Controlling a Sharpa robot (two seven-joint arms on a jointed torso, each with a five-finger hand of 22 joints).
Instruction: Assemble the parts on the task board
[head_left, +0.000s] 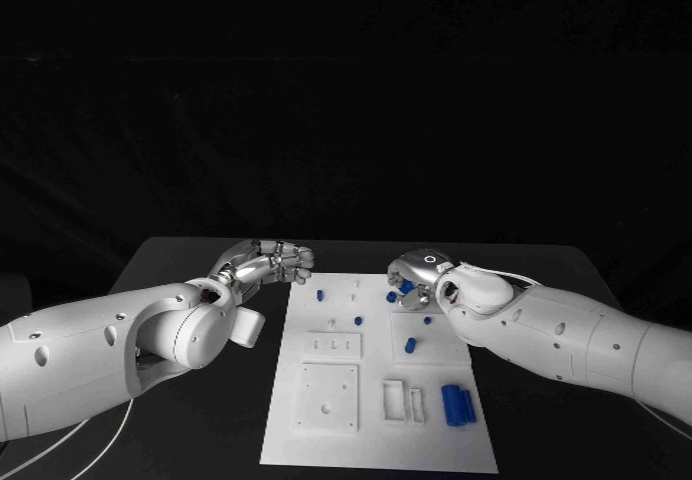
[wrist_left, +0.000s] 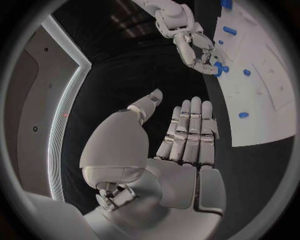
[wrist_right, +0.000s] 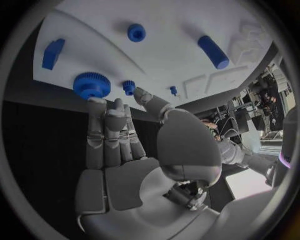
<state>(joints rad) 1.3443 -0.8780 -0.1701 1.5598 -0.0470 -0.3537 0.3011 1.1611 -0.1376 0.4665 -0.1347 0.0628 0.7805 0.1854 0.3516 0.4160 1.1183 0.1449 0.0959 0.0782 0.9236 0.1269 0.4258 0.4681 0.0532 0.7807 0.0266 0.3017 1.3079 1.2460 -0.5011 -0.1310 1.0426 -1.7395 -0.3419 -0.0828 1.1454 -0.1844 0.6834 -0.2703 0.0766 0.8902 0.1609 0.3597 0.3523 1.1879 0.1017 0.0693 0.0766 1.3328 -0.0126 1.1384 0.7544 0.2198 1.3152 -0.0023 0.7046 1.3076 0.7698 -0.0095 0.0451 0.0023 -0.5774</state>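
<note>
Right hand (wrist_right: 119, 150) sits at the far edge of the task board (head_left: 378, 440), fingers extended and apart, nothing held. Fingertips are just beside the large blue gear (wrist_right: 91, 85) and small blue gear (wrist_right: 129, 87) — looks staged to pick one.

Left hand (wrist_left: 187, 135) hangs off the board's left edge over the black table (head_left: 188, 260), flat, released, likely parked clear. A blue cylinder (wrist_right: 214, 51) lies loose on the board.
</note>
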